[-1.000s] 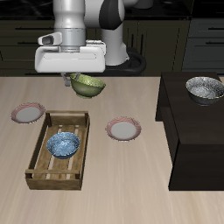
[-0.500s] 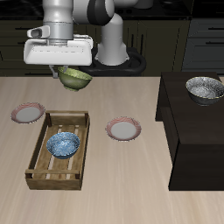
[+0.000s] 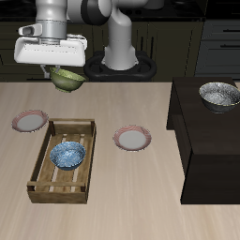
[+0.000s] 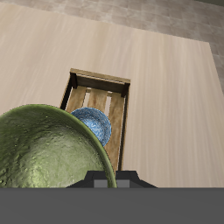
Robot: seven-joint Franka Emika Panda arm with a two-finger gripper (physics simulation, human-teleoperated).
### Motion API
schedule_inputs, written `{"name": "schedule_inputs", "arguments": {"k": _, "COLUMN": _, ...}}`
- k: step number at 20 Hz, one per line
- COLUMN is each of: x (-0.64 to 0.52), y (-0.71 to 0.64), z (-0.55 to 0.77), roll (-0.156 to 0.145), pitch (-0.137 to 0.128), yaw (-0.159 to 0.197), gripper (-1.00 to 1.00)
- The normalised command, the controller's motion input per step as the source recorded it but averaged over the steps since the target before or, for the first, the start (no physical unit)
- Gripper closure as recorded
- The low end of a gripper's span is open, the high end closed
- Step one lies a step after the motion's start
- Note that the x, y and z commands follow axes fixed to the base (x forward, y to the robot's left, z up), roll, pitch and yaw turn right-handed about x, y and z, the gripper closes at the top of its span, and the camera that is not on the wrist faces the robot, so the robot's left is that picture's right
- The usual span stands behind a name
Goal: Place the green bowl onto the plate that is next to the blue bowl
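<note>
Carried further toward the left side of the table since a second ago, and higher: green bowl (image 3: 67, 79) now hanging over the table's far edge, tilted, well above the wood. Clamped by its rim in the gripper (image 3: 58, 73), presumably to clear the crate (image 3: 62, 160) walls in transit. Resting inside that crate, the blue bowl (image 4: 91, 125). Just beside the crate, toward the far corner, the plate (image 3: 30, 121), bare and waiting; likely the target. Sitting apart on the crate's other side, a second plate (image 3: 132, 140). On the dark cabinet, a grey-white bowl (image 3: 218, 95), uninvolved.
</note>
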Motion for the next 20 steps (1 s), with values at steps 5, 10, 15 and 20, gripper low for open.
{"name": "schedule_inputs", "arguments": {"k": 5, "x": -0.19, "y": -0.31, "z": -0.04, "roll": -0.028, "pitch": -0.005, "yaw": -0.034, "gripper": 1.0}}
{"name": "schedule_inputs", "arguments": {"k": 10, "x": -0.43, "y": -0.38, "z": -0.12, "roll": -0.025, "pitch": -0.014, "yaw": -0.037, "gripper": 1.0}}
{"name": "schedule_inputs", "arguments": {"k": 15, "x": -0.26, "y": -0.12, "z": -0.12, "roll": 0.009, "pitch": 0.005, "yaw": -0.01, "gripper": 1.0}}
{"name": "schedule_inputs", "arguments": {"k": 20, "x": -0.28, "y": -0.21, "z": -0.22, "roll": 0.01, "pitch": 0.032, "yaw": -0.065, "gripper": 1.0}}
